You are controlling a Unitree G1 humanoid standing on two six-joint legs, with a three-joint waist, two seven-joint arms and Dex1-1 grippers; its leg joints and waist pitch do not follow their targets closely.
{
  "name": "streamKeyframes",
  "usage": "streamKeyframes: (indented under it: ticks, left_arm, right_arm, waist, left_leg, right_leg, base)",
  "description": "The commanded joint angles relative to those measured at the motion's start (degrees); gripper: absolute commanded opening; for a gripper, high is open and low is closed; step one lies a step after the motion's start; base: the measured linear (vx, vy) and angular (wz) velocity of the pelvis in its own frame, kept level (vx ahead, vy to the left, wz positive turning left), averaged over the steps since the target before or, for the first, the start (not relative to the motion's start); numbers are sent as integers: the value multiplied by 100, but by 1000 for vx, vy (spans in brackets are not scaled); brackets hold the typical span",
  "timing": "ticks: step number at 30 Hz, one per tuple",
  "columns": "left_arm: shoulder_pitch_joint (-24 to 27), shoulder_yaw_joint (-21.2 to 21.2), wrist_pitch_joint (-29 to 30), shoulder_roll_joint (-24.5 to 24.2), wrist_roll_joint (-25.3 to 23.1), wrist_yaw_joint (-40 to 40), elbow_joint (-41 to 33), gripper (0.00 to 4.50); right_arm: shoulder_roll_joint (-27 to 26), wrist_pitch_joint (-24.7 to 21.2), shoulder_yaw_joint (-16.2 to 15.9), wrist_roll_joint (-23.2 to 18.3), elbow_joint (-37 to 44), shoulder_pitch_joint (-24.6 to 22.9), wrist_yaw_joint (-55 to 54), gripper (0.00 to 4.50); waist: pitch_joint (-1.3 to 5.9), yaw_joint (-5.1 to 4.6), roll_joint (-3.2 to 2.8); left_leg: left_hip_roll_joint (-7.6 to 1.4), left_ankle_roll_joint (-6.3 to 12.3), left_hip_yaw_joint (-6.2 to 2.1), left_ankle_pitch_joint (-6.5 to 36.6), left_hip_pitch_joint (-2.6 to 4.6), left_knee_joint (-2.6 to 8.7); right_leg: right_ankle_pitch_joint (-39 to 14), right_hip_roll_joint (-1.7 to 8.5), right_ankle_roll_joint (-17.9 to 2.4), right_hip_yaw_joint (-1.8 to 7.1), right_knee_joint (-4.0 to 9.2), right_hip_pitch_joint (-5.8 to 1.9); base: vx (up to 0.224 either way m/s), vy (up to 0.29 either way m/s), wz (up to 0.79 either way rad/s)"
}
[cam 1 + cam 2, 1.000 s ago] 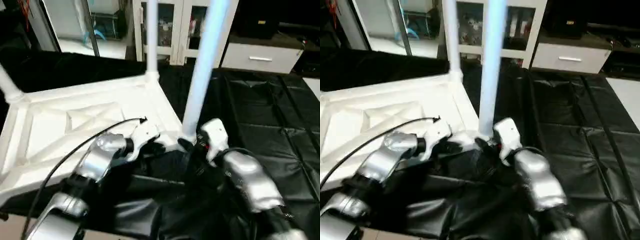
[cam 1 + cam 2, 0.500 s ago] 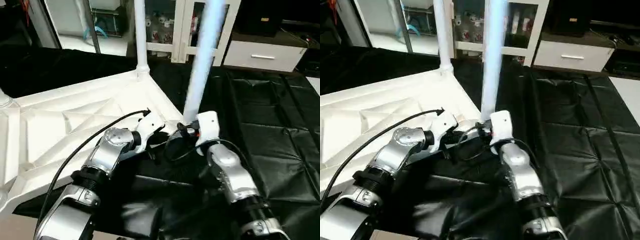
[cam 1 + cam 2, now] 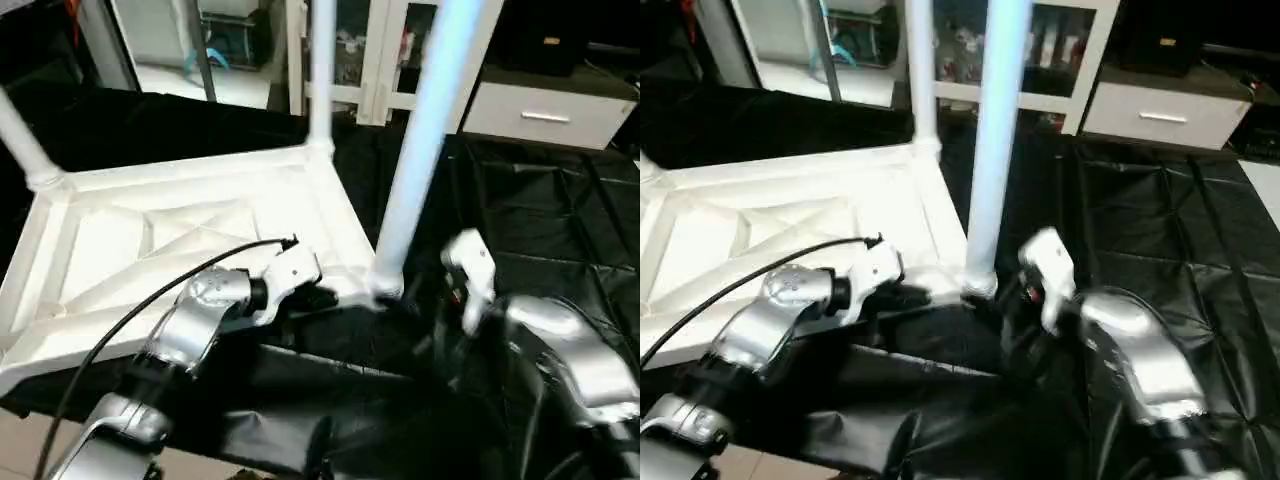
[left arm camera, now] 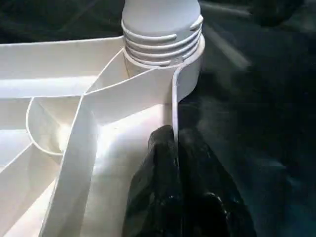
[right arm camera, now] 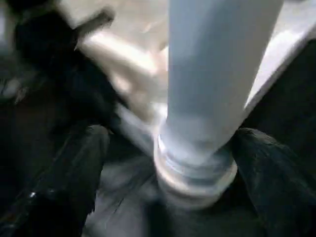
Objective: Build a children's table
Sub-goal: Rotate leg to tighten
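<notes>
**Near corner leg standing in its socket, my right fingers spread wide around it**

The tabletop [image 3: 180, 240] lies upside down on the black-covered work table [image 3: 560, 230], its X-ribbed underside facing up. Three legs stand upright from it in the head views: one at the near right corner [image 3: 425, 140], one at the far right corner [image 3: 322, 70], and one at the far left corner [image 3: 22, 140].

My left gripper [image 4: 174, 148] is clenched on the tabletop's thin rim wall [image 4: 174, 106], just beside the near right corner. In the left wrist view the two black fingers [image 4: 155, 163] sit pressed together with the white wall pinched between them, one finger inside the rim and one outside. Straight ahead of them the ribbed base of the near leg [image 4: 162, 34] sits in its round corner socket [image 4: 190, 81].

My right gripper [image 5: 192, 148] is released. In the right wrist view its fingers [image 5: 69, 168] stand far apart, one on each side of the near leg [image 5: 217, 74], and I see no contact with the tube. The leg's ringed base [image 5: 195, 173] is seated at the corner between them. From the head views my right hand sits just to the right of that leg's foot, low over the black cover, while my left forearm [image 3: 200, 320] reaches across the front edge of the tabletop.
</notes>
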State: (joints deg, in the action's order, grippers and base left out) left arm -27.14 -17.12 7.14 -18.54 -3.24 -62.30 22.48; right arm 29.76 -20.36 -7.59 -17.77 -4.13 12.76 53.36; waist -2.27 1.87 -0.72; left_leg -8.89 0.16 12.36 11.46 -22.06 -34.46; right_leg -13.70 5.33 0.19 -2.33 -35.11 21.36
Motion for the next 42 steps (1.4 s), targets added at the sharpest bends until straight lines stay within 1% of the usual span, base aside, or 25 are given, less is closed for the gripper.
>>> streamKeyframes:
  ticks: [1, 3, 4, 7, 10, 11, 12, 13, 17, 18, 19, 21, 22, 25, 27, 30, 32, 36, 39, 42]
  left_arm:
    - [178, -298, 131, -86, 43, -386, -138, 0]
    - [240, -335, 185, -156, 93, -523, -281, 0]
    - [308, -376, 296, -220, 175, -662, -467, 0]
    - [362, -394, 383, -261, 218, -707, -623, 0]
    - [379, -411, 430, -280, 225, -722, -692, 0]
    - [392, -424, 458, -299, 228, -723, -732, 0]
    - [397, -431, 481, -312, 232, -726, -758, 0]
    - [401, -434, 503, -324, 236, -729, -781, 0]
    - [398, -435, 542, -343, 241, -731, -811, 0]
    - [393, -432, 557, -351, 244, -729, -818, 0]
    - [390, -431, 575, -359, 248, -721, -826, 0]
    - [395, -436, 593, -371, 257, -712, -844, 0]
    - [410, -440, 618, -390, 268, -701, -871, 0]
    - [427, -443, 649, -403, 276, -696, -908, 0]
    - [434, -444, 672, -412, 282, -694, -925, 0]
    - [434, -448, 693, -423, 287, -684, -918, 0]
    - [438, -458, 704, -437, 285, -672, -917, 0]
    - [452, -481, 733, -458, 291, -650, -949, 0]
    - [458, -485, 752, -463, 291, -644, -964, 0]
    - [468, -491, 777, -468, 296, -640, -975, 0]
  right_arm:
    - [146, -43, -54, 0, 81, 24, 260, 422]
    - [195, -12, -89, 55, -2, 73, 306, 422]
    - [163, 89, -111, 143, -147, 171, 267, 422]
    - [73, 185, -151, 233, -314, 314, 222, 422]
    - [46, 245, -230, 255, -390, 386, 283, 422]
    - [47, 310, -328, 305, -455, 423, 401, 422]
    - [53, 366, -390, 352, -505, 441, 477, 422]
    - [64, 399, -449, 392, -541, 453, 544, 422]
    - [72, 484, -525, 462, -636, 487, 620, 422]
    - [64, 505, -531, 476, -680, 512, 633, 422]
    - [50, 531, -532, 487, -736, 546, 651, 409]
    - [40, 552, -529, 490, -781, 574, 678, 409]
    - [26, 595, -530, 489, -848, 613, 737, 381]
    - [22, 618, -529, 477, -880, 627, 776, 369]
    - [9, 625, -522, 463, -890, 631, 804, 341]
    - [-13, 661, -524, 458, -931, 631, 853, 321]
    - [-19, 671, -537, 453, -944, 622, 897, 298]
    - [-28, 645, -536, 430, -924, 589, 955, 281]
    - [-32, 629, -537, 421, -918, 576, 976, 277]
    - [-55, 573, -532, 391, -897, 544, 1021, 276]
  waist:
    - [283, 7, 80]
    - [281, 5, 85]
    - [288, -2, 79]
    - [294, 5, 86]
    - [304, 4, 82]
    - [308, 13, 72]
    - [312, 5, 79]
    - [313, 10, 72]
    - [318, 25, 77]
    - [318, 28, 70]
    - [316, 24, 79]
    - [315, 22, 77]
    - [314, 24, 77]
    - [328, 25, 80]
    - [331, 30, 76]
    - [337, 33, 78]
    - [335, 32, 79]
    - [333, 32, 78]
    - [337, 34, 77]
    - [329, 33, 75]
  left_leg:
    - [-512, 514, -252, 706, 141, 424]
    - [-510, 504, -247, 723, 149, 425]
    - [-513, 473, -247, 685, 155, 423]
    - [-494, 521, -235, 570, 152, 404]
    - [-494, 542, -238, 482, 149, 392]
    - [-498, 545, -239, 467, 154, 391]
    - [-489, 565, -239, 419, 148, 385]
    - [-489, 586, -236, 401, 148, 380]
    - [-487, 606, -232, 369, 149, 369]
    - [-489, 600, -234, 378, 148, 370]
    - [-486, 591, -235, 406, 146, 370]
    - [-485, 581, -234, 435, 149, 371]
    - [-487, 582, -236, 448, 148, 369]
    - [-485, 621, -237, 359, 146, 356]
    - [-489, 639, -239, 319, 145, 354]
    - [-485, 694, -239, 248, 143, 342]
    - [-482, 695, -236, 279, 140, 340]
    - [-486, 650, -237, 338, 150, 345]
    - [-484, 656, -237, 303, 144, 338]
    - [-485, 650, -238, 351, 144, 343]
  right_leg:
    - [237, 406, -1555, 240, 335, -173]
    - [188, 406, -1570, 238, 339, -162]
    - [186, 404, -1599, 236, 326, -157]
    - [338, 393, -1633, 234, 313, -158]
    - [428, 392, -1647, 234, 294, -168]
    - [467, 394, -1650, 232, 291, -167]
    - [557, 385, -1661, 227, 280, -172]
    - [609, 385, -1674, 226, 274, -173]
    - [656, 386, -1698, 226, 268, -182]
    - [648, 387, -1706, 225, 266, -180]
    - [606, 385, -1712, 224, 268, -184]
    - [555, 386, -1713, 225, 272, -184]
    - [536, 388, -1709, 227, 273, -186]
    - [678, 380, -1724, 222, 250, -191]
    - [734, 384, -1732, 222, 244, -193]
    - [810, 382, -1751, 218, 234, -195]
    - [770, 383, -1760, 217, 237, -194]
    - [660, 378, -1746, 216, 243, -190]
    - [724, 380, -1758, 219, 233, -195]
    - [643, 378, -1750, 216, 242, -190]
  base:
    - [0, 0, 0]
    - [0, 0, 0]
    - [0, 0, 0]
    - [0, 0, 0]
    - [0, 0, 0]
    - [0, 0, 0]
    - [0, 0, 0]
    - [0, 0, 0]
    - [0, 0, 0]
    - [0, 0, 0]
    - [0, 0, 0]
    - [0, 0, 0]
    - [0, 0, 0]
    - [0, 0, 0]
    - [0, 0, 0]
    - [0, 0, 0]
    - [0, 0, 0]
    - [0, 0, 0]
    - [0, 0, 0]
    - [0, 0, 0]
